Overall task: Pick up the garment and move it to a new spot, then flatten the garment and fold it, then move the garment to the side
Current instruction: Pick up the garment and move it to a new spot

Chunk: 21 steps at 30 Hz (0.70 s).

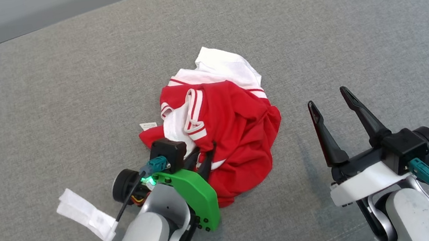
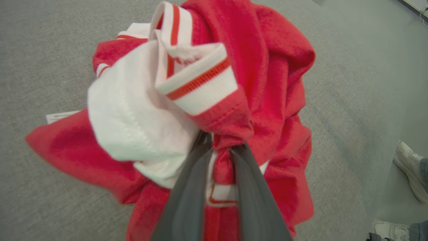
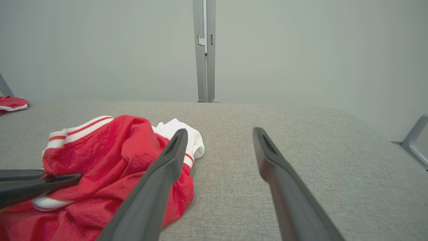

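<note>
Roughly, the garment [image 1: 241, 133] runs near-to-far, white end farthest.

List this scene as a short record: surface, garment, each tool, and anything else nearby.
surface: grey padded surface
item: garment, red with white striped trim, crumpled in a heap on the surface
left: left tool shut on a red fold at the garment's near edge
right: right tool open, beside the garment and apart from it
nearby: a person's pale shoe on the floor past the surface's edge
</note>
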Tool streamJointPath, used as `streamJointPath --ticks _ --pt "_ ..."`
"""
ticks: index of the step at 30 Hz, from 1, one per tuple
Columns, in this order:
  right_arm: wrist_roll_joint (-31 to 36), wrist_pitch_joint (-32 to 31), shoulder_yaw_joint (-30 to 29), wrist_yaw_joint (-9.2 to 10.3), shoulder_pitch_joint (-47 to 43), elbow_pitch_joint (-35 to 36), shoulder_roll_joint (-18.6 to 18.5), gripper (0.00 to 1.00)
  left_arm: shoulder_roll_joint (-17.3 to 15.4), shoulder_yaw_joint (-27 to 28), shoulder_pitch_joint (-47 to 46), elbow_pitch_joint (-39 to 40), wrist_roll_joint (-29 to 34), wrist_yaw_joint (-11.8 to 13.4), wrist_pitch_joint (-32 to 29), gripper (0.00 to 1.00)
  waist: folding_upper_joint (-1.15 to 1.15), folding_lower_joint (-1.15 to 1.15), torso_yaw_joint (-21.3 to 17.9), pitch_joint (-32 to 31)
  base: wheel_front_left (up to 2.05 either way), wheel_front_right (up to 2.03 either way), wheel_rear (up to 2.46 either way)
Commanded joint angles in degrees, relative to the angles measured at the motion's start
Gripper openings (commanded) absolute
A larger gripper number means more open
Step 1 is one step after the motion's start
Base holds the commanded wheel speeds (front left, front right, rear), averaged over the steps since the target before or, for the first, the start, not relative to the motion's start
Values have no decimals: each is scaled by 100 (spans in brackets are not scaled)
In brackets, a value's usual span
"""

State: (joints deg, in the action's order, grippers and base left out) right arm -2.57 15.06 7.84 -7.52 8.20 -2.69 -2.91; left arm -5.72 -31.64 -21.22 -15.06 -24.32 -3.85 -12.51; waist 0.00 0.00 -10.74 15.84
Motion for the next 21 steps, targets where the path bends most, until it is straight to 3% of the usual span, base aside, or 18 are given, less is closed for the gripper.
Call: streamJointPath --ticks 1,2,3,9,13,16,21 --pt "37 19 -12 6 -26 -6 -2 100 76 -19 -73 -83 -98 -78 203 24 0 0 87 -80 0 0 0" --pt "49 18 -7 6 -70 -16 -9 100 117 -2 -21 -173 -221 -95 313 66 0 0 125 -133 0 0 0" --pt "60 18 0 6 -117 -32 -19 100 130 -23 -8 -201 -223 -111 457 100 0 0 158 -192 0 0 0" --pt "63 18 -123 6 -335 33 -132 100 166 176 484 54 -226 121 1612 100 0 0 501 -562 0 0 0" --pt "79 18 -283 6 -514 103 -264 100 -34 437 1001 219 -118 393 2333 100 0 0 834 -875 0 0 0" --pt "55 18 -373 6 -687 100 -334 100 -217 637 1410 190 11 531 2656 100 0 0 1043 -1112 0 0 0" --pt "50 18 -523 6 -952 73 -400 100 -366 1348 2017 337 153 538 2771 100 0 0 1390 -1426 0 0 0"
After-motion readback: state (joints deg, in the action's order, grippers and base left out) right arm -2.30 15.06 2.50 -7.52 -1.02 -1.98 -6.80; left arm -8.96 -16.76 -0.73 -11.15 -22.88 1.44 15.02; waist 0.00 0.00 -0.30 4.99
